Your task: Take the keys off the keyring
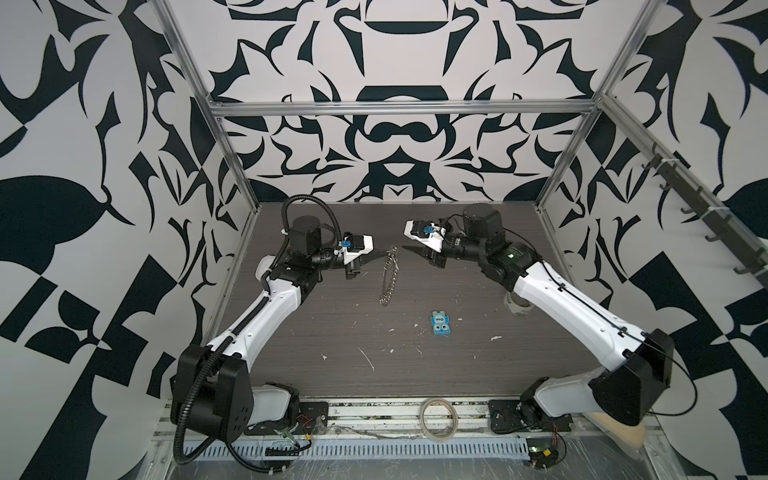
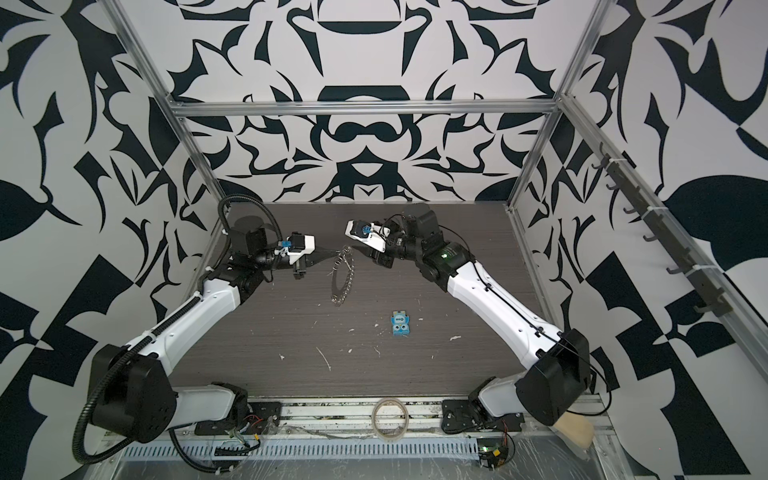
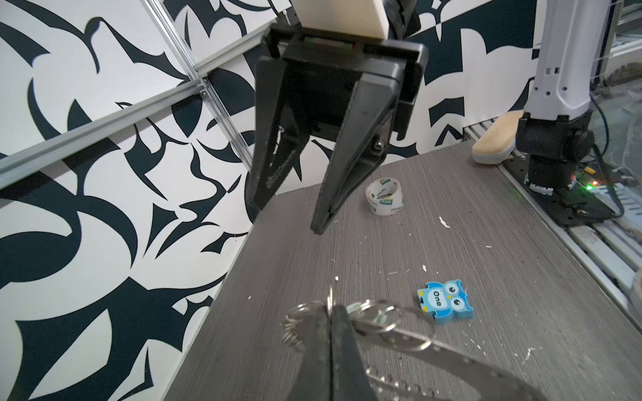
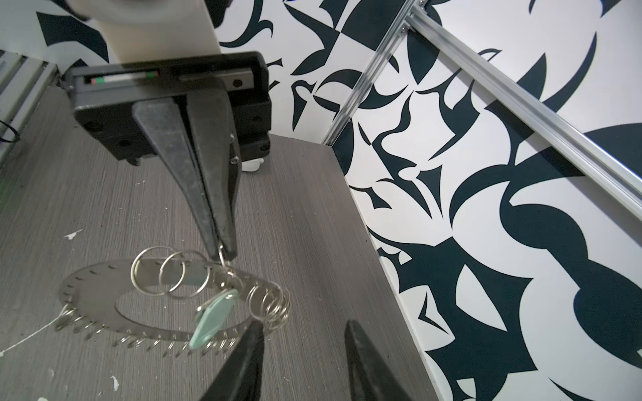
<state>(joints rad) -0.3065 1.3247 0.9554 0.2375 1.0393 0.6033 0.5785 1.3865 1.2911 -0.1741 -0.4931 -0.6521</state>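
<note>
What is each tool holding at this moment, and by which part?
Left tool pinches the keyring by a small wire ring on its rim. Right tool is open and holds nothing.

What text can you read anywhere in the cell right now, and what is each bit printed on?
"One": on the face of the blue owl-shaped piece lying on the table, beside its cartoon eyes.
Tape roll: green-and-white printed labels, too blurred to read.
Keyring and pale green key: no lettering visible.
Nothing else legible.
</note>
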